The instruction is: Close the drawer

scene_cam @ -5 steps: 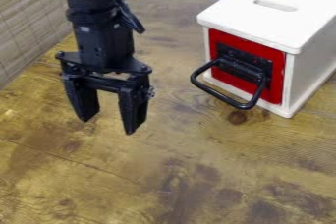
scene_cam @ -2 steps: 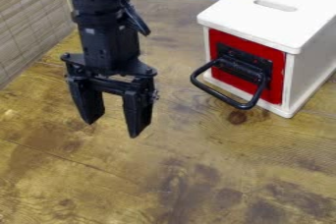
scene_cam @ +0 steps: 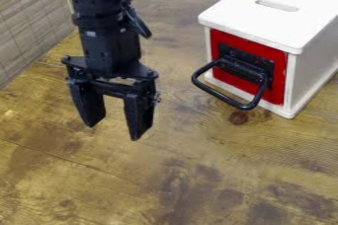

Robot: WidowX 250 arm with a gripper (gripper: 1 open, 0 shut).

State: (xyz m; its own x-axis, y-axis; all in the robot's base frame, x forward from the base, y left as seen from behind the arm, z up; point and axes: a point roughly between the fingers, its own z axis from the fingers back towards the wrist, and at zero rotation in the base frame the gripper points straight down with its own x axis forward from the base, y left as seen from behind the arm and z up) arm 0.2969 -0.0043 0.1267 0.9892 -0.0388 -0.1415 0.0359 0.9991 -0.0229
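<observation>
The drawer (scene_cam: pixel 238 69) is a red front with a black panel, set in a white box (scene_cam: pixel 271 17) at the right. Its large black loop handle (scene_cam: pixel 224 86) sticks out toward the left and front. My gripper (scene_cam: pixel 114 122) hangs from the black arm at the left of the view, well apart from the handle. Both black fingers (scene_cam: pixel 89 107) point down at the wooden table (scene_cam: pixel 199 180), spread open with nothing between them. The drawer is shut, its front flush with the box.
A slot (scene_cam: pixel 276 5) marks the top of the white box. A wood-slat wall (scene_cam: pixel 27 22) runs along the left edge. A dark knot (scene_cam: pixel 239 118) shows in the tabletop just in front of the box.
The gripper has shifted slightly to the right and a little lower over the table. The drawer and box have not moved.
</observation>
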